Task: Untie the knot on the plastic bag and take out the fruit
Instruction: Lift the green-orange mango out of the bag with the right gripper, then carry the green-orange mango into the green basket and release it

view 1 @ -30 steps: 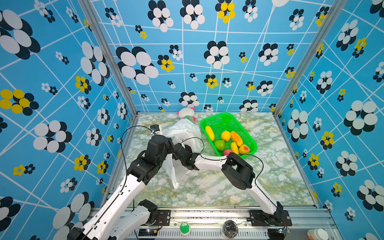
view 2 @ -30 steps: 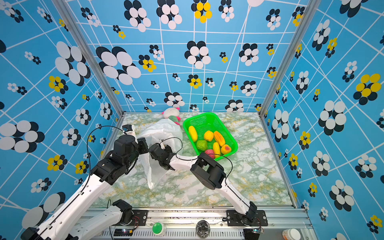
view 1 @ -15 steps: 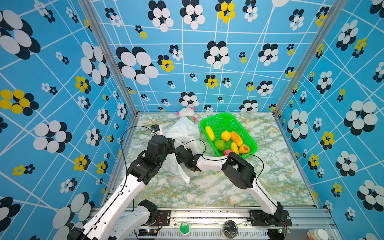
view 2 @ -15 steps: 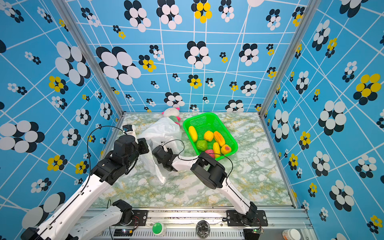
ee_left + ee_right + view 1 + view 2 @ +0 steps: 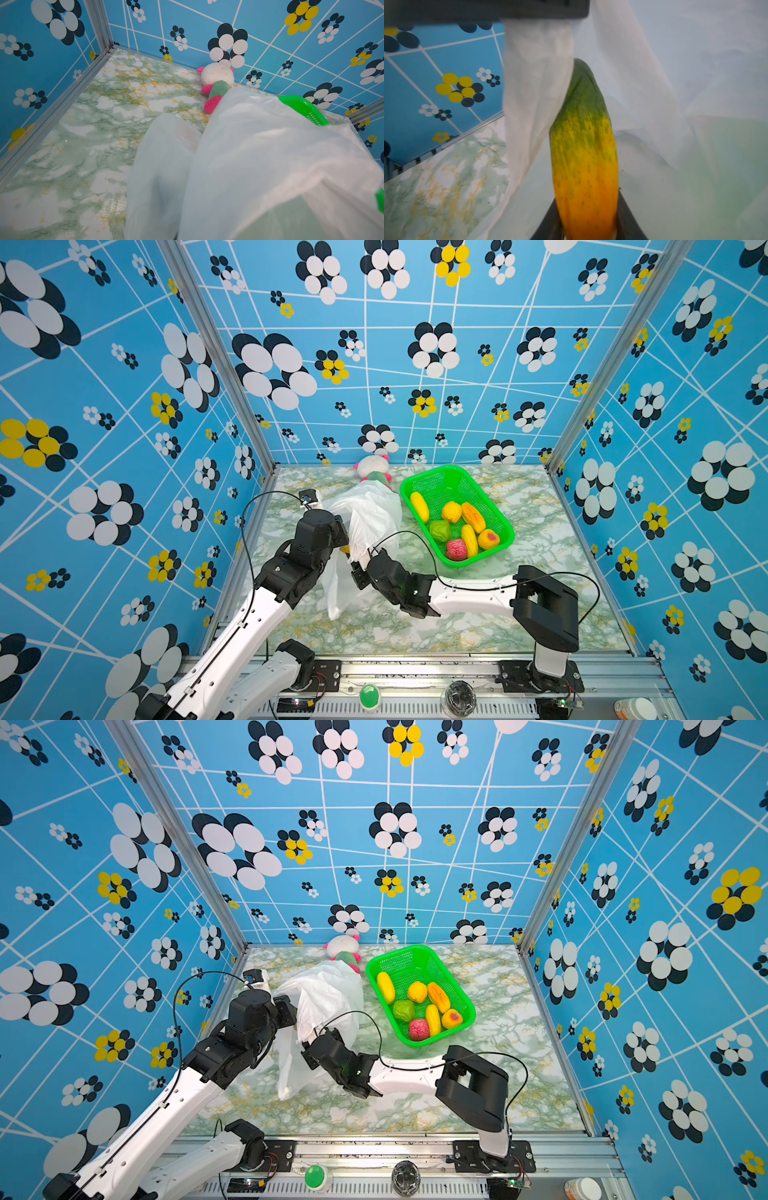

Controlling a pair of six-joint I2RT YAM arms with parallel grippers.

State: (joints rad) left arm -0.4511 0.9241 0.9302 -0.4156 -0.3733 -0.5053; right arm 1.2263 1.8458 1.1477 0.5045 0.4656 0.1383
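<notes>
Since a second ago, the right hand (image 5: 357,567) (image 5: 309,1048) has gone from wide to narrow and slid a little toward the front of the desk (image 5: 540,531) (image 5: 498,1011) (image 5: 83,124). In the right wrist view, this hand (image 5: 587,195) now holds a long fruit (image 5: 584,155) that is green at the far end, then yellow, then orange. The thin white plastic bag (image 5: 370,514) (image 5: 328,994) (image 5: 259,155) (image 5: 533,83) hangs on both sides of that fruit. The left hand (image 5: 343,537) (image 5: 289,1013) is squeezed tight on the bag and holds it up, so the bag droops down to the desk at its front end. In the left wrist view the bag covers the fingers. The desk top looks like green and white stone with yellow lines. Blue walls (image 5: 374,364) (image 5: 353,857) stand on three sides, with white lines and black, white and yellow flowers on them. Silver posts (image 5: 216,364) (image 5: 166,844) stand in the back corners. A green basket (image 5: 440,483) (image 5: 405,957) sits at the back, just right of the bag, with seven fruits (image 5: 451,512) (image 5: 417,992) in it. A plush doll (image 5: 372,467) (image 5: 341,947) (image 5: 216,74) lies against the back wall, partly behind the bag. A metal rail (image 5: 415,664) runs along the front, with a green button (image 5: 369,696) (image 5: 318,1177) below it.
</notes>
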